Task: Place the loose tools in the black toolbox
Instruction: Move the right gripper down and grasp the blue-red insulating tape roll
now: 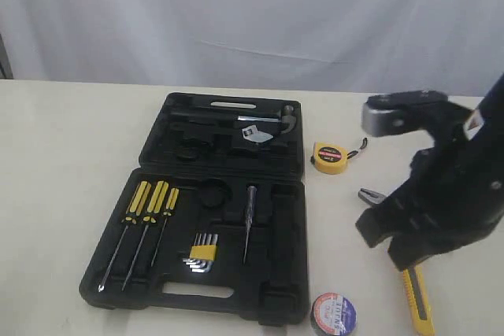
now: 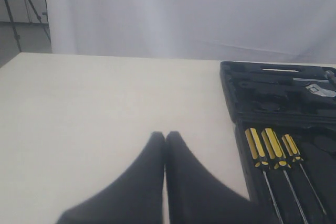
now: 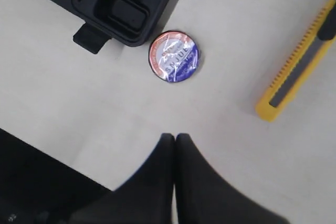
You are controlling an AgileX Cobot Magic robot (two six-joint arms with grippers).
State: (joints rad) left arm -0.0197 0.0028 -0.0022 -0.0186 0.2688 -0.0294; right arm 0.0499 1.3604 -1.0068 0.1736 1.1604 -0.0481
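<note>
There are one black plastic toolbox (image 1: 293, 273), three yellow-handled screwdrivers (image 1: 148, 210), one hex-key set (image 1: 203, 255), one yellow tape measure (image 1: 331, 157), one dark tape roll (image 1: 333, 314), one yellow utility knife (image 1: 419, 300), and perhaps one half-hidden pliers (image 1: 368, 195).

Open table (image 1: 63, 179) left of toolbox (image 1: 293, 273), seemingly

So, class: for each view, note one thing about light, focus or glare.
Exterior view: even, soft light, faint shadows, the near right arm dark and slightly blurred. Left wrist view: left fingers out of focus, screwdrivers sharper. Right wrist view: pale sheen on the tape roll.
</note>
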